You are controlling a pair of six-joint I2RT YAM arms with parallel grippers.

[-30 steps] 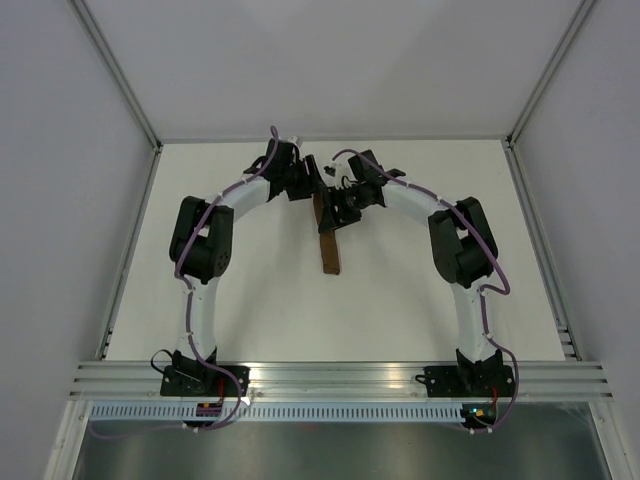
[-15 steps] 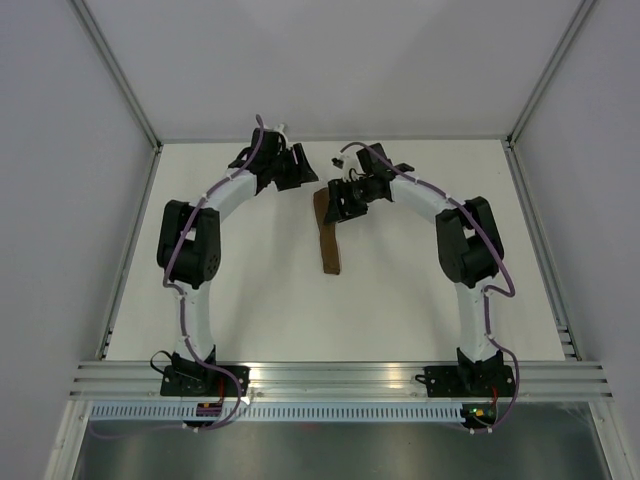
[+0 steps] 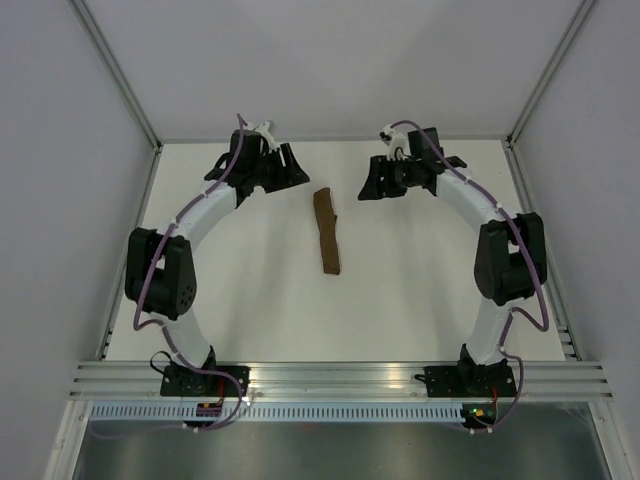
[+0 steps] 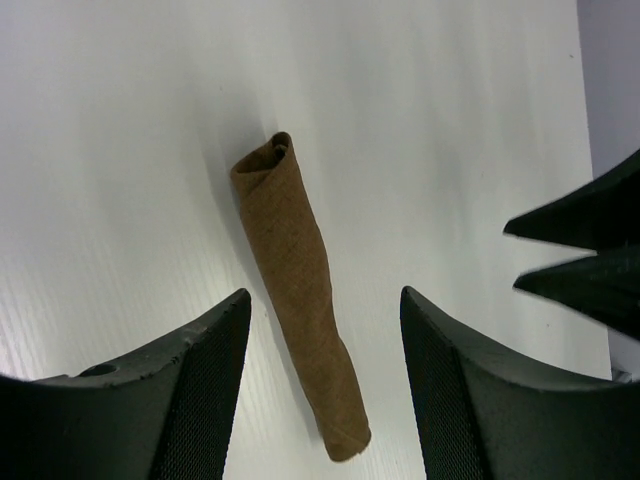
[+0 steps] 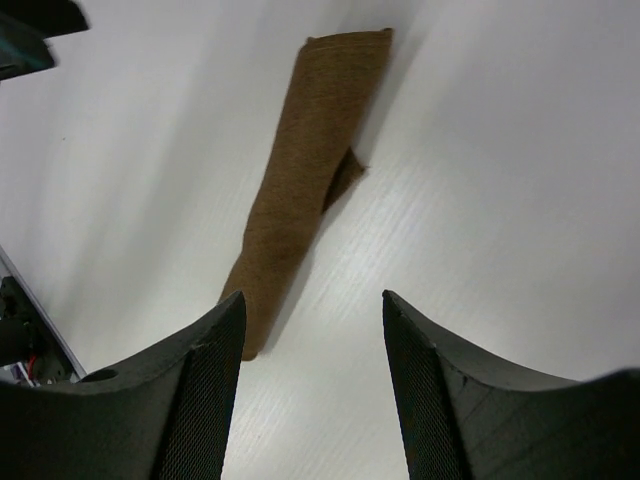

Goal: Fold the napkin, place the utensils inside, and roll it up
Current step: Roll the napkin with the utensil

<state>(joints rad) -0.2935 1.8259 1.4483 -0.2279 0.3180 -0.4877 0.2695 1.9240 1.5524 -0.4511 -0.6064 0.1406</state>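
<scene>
The brown napkin [image 3: 327,231] lies rolled into a slim tube in the middle of the white table, free of both arms. It also shows in the left wrist view as the napkin [image 4: 300,290] and in the right wrist view as the napkin [image 5: 305,185]. No utensils are visible; any inside the roll are hidden. My left gripper [image 3: 288,172] hovers up and to the left of the roll, open and empty, the left gripper [image 4: 322,300] looking down on it. My right gripper [image 3: 372,186] hangs to the roll's upper right, open with nothing between its fingers, shown as the right gripper [image 5: 312,300].
The white table [image 3: 250,300] is bounded by grey walls and metal rails on the left, right and back. An aluminium rail [image 3: 340,378] with both arm bases runs along the near edge.
Both arms have pulled away from the rolled napkin, the left swinging left and the right swinging right. The roll stays lying on the table, released.
</scene>
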